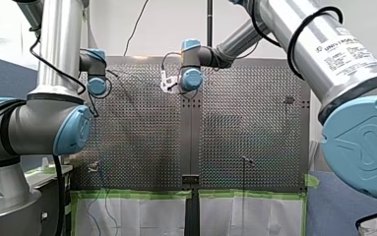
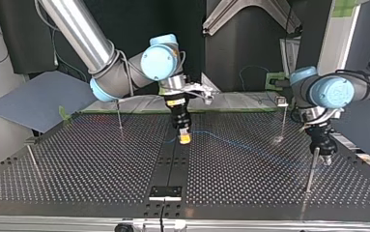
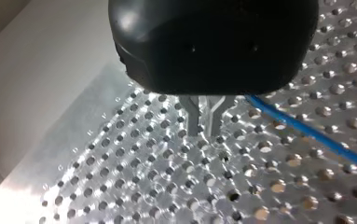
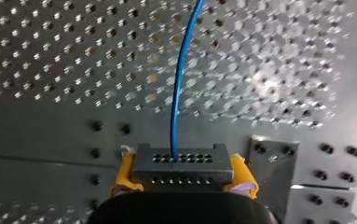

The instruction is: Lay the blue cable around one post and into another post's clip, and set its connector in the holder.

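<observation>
At the top view's left my right arm (image 2: 91, 46) slants down from the upper edge and bends at the wrist. It points my right gripper (image 2: 185, 138) straight down over the right edge of the dark centre strip (image 2: 172, 164) of the table (image 2: 76, 164). Its yellow pads (image 4: 124, 179) are clamped on the grey connector (image 4: 183, 167), one at each end, high over the strip. The blue cable (image 2: 231, 141) leaves the connector and runs off to the right of the strip, faint over the holes, and I cannot follow it as far as my other arm. Far right of the strip my left arm (image 2: 332, 92) holds my left gripper (image 2: 325, 158) upright beside a thin post (image 2: 312, 169); whether they touch I cannot tell. Its metal fingers (image 3: 192, 116) are drawn close with only a narrow slit, pinching nothing. The cable lies just beside them, one end cut off behind the gripper's body.
</observation>
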Controlling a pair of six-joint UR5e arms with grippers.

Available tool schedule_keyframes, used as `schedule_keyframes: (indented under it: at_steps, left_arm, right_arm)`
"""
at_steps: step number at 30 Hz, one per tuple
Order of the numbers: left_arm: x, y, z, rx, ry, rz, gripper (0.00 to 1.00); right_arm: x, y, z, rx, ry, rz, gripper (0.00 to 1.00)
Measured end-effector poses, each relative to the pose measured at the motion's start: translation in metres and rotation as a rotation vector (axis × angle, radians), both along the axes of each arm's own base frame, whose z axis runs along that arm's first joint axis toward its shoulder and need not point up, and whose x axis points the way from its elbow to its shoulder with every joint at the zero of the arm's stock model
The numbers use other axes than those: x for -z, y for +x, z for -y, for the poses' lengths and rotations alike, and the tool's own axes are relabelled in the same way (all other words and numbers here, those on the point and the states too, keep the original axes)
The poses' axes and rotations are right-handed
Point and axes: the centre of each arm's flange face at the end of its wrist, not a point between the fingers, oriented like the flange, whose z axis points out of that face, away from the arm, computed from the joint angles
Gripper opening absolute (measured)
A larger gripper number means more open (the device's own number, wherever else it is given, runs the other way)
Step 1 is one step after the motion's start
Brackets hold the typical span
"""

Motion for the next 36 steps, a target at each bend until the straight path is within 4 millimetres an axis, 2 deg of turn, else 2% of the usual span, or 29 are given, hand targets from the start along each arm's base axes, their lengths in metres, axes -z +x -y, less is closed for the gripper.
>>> schedule_keyframes:
  at_steps: [2, 3, 4, 5, 12, 17, 22, 30, 36]
  left_arm:
    - [0.002, -0.002, 0.0, -0.011, -0.021, -0.003, 0.24]
    - [0.002, -0.002, -0.001, -0.017, -0.03, -0.002, 0.24]
    - [0.003, -0.003, -0.001, -0.023, -0.041, 0.001, 0.3]
    - [0.003, -0.003, -0.001, -0.025, -0.049, 0.004, 0.4]
    - [0.002, 0.001, 0.0, 0.015, -0.092, 0.047, 0.4]
    - [0.008, 0.013, 0.004, 0.064, -0.104, 0.067, 0.4]
    - [0.021, 0.025, 0.009, 0.111, -0.101, 0.064, 0.4]
    - [0.025, 0.031, 0.01, 0.169, -0.095, 0.049, 0.4]
    - [0.028, 0.03, 0.011, 0.188, -0.084, 0.019, 0.4]
  right_arm:
    - [0.008, -0.004, 0.002, 0.008, 0.006, -0.004, 0.0]
    - [0.013, -0.007, 0.004, 0.015, 0.011, -0.008, 0.0]
    - [0.017, -0.01, 0.005, 0.019, 0.016, -0.013, 0.0]
    - [0.021, -0.012, 0.006, 0.023, 0.021, -0.018, 0.0]
    - [0.035, -0.027, 0.016, 0.056, 0.045, -0.035, 0.0]
    - [0.04, -0.039, 0.028, 0.082, 0.054, -0.039, 0.0]
    - [0.055, -0.06, 0.045, 0.123, 0.078, -0.04, 0.0]
    - [0.076, -0.1, 0.076, 0.196, 0.108, -0.048, 0.0]
    - [0.09, -0.117, 0.083, 0.237, 0.121, -0.057, 0.0]
